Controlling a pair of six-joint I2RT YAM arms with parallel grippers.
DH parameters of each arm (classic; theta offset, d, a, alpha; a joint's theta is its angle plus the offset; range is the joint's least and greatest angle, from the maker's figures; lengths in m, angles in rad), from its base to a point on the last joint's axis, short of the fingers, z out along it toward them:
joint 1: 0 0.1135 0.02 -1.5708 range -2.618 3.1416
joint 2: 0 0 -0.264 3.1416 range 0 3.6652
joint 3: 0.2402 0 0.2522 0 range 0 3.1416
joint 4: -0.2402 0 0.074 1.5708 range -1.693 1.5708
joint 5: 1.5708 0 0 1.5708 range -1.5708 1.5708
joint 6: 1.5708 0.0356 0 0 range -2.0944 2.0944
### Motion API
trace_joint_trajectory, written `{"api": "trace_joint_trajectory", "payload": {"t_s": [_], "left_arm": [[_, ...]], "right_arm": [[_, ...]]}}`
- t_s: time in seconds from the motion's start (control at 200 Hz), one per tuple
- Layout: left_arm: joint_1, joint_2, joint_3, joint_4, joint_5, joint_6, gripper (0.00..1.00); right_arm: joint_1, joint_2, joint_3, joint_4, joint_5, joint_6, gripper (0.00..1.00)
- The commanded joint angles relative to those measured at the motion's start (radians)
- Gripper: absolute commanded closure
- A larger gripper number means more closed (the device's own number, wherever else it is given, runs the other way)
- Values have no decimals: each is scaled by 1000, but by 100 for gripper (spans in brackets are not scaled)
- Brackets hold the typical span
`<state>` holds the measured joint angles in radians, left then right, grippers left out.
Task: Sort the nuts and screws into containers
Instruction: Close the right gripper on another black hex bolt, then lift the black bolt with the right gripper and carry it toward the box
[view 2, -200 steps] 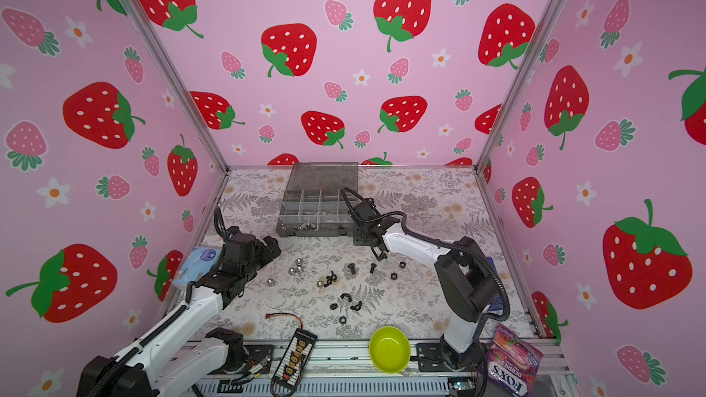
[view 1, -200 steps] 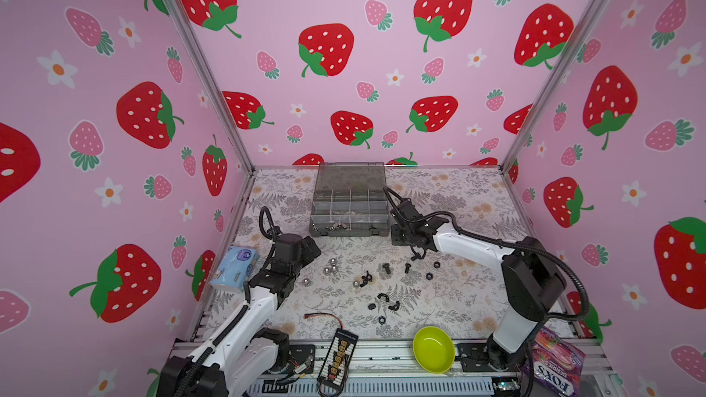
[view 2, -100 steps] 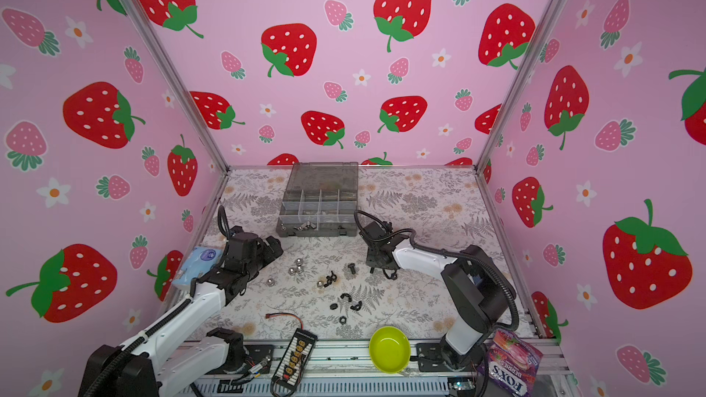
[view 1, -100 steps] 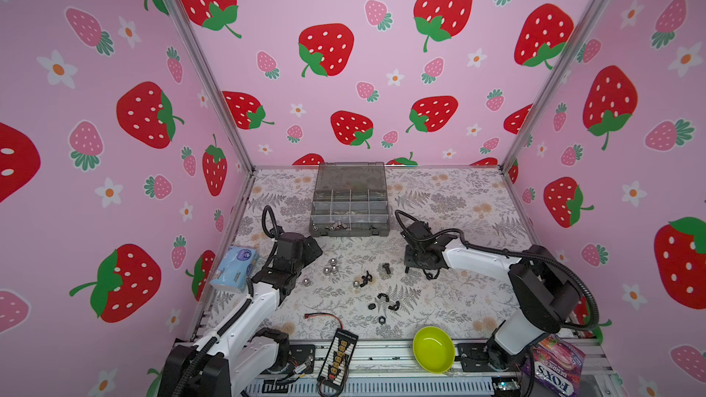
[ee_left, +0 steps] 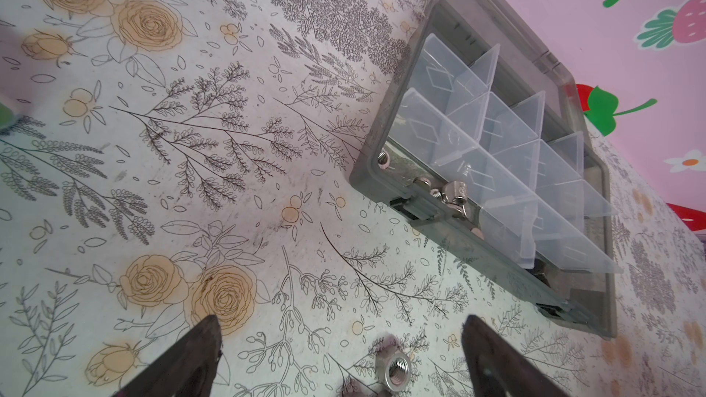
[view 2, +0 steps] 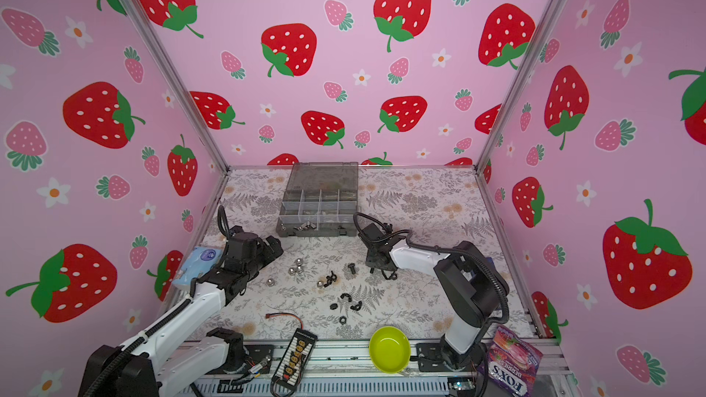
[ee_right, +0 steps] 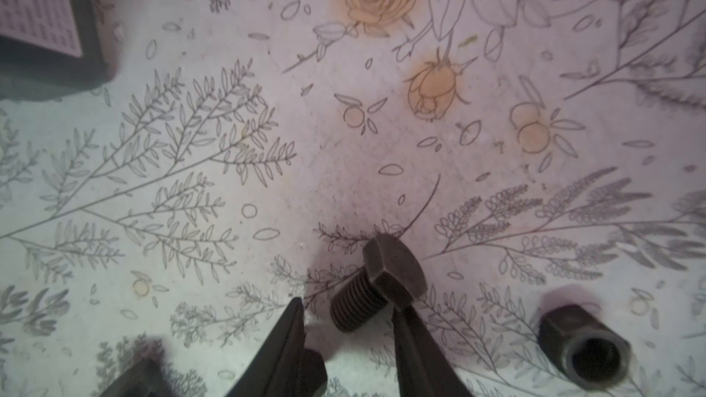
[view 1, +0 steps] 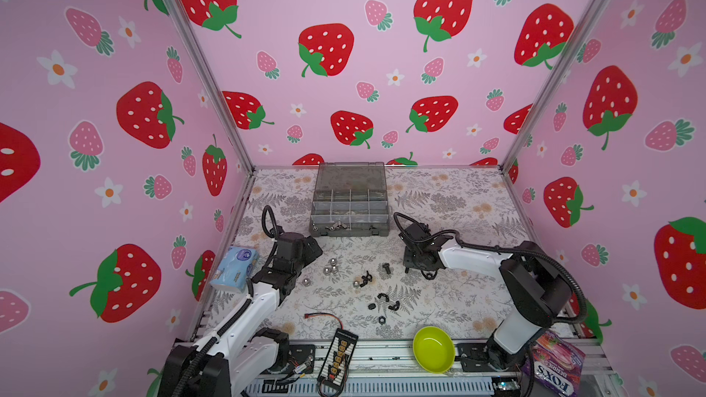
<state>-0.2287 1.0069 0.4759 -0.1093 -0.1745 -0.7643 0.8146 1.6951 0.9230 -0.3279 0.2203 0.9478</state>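
Right pincer (ee_right: 349, 309), part open and gripping nothing, straddles a black screw (ee_right: 376, 284) lying askew on the floral counter (ee_right: 191, 147), one finger (ee_right: 424, 353) touching its head. Closing could pivot or flick it away. Left pincer (ee_left: 340, 324) gapes wide above a silver nut (ee_left: 397, 370). A second ago the right pincer hovered beside the organizer box (view 1: 349, 230); now it is down at the counter.

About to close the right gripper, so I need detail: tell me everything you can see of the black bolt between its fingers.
The black bolt looks like dull dark metal, with a hexagonal head and a short threaded shank. It lies on its side on the floral mat, between the open fingers of the right gripper. One finger seems to touch the head's edge; a gap separates the other from the shank. It is not lifted.
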Motion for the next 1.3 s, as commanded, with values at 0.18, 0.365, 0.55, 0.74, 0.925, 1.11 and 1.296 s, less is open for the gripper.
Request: {"api": "trace_joint_trajectory", "payload": {"t_s": [0.18, 0.365, 0.55, 0.74, 0.925, 1.11, 1.296], "left_arm": [[6, -11, 32, 1, -8, -6, 1], [5, -16, 30, -1, -12, -6, 1], [6, -13, 27, 6, -10, -8, 1], [5, -9, 24, 8, -10, -7, 1], [6, -9, 23, 12, -3, -2, 1], [5, -5, 21, 17, 0, -3, 1], [5, -4, 24, 22, 4, -6, 1]], "right_arm": [[-18, 53, 26, -8, 29, 11, 56], [-20, 69, 34, -20, 48, -8, 60], [-30, 71, 25, -33, 79, -13, 63], [-34, 85, 25, -30, 80, -35, 77], [-34, 82, 36, -13, 70, -79, 92], [-30, 56, 66, 29, 75, -144, 100], [3, 44, 157, 50, 107, -220, 100]]}}
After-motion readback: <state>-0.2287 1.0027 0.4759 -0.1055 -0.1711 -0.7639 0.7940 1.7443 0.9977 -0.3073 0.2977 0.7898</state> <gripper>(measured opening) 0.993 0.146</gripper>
